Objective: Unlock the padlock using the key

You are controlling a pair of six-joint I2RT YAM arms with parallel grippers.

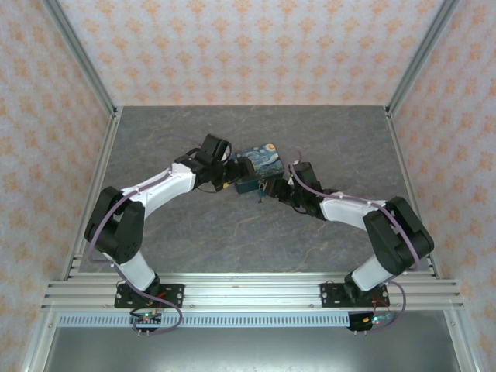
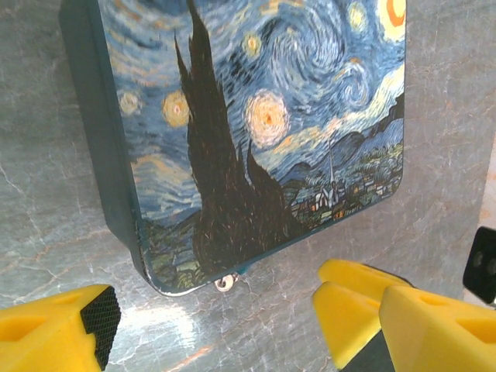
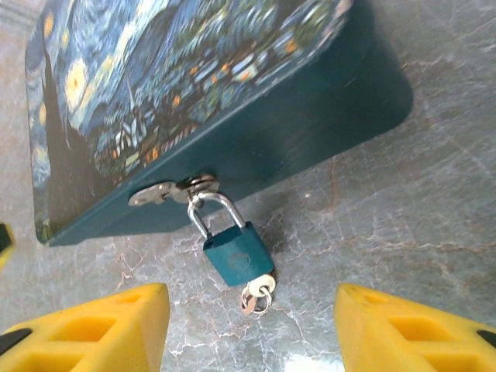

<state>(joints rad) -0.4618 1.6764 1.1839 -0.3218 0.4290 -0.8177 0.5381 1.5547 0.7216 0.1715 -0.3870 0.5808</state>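
— Top external, and both arms are reaching in over the grey counter (image 1: 232,240), meeting at the starry-print box (image 1: 258,161). The left hand (image 1: 235,173) is at the box's left end and the right hand (image 1: 284,187) is off its near right corner. The padlock (image 1: 262,189) is just a speck at the box's near edge, between the two hands.

— Right wrist gives you the close-up. The teal padlock (image 3: 238,252) lies on the counter right against the box's front wall. Its shackle (image 3: 209,208) runs through the metal hasp (image 3: 164,191), with both legs down in the body.

— And the key?

— The key (image 3: 257,295) is silver, with a small ring, and it's poking out of the padlock's bottom end. The right hand (image 3: 252,304) is partly open. Its yellow fingers (image 3: 93,329) sit either side of the key, touching nothing.

— Left wrist looks down onto the lid of the box (image 2: 263,116), all cypress, swirls and stars. From this side a small metal tip peeks out under the lid's near edge.

— The left hand (image 2: 217,310) is spread, and empty. Its fingers (image 2: 58,329) sit just short of the box, with bare counter between them.
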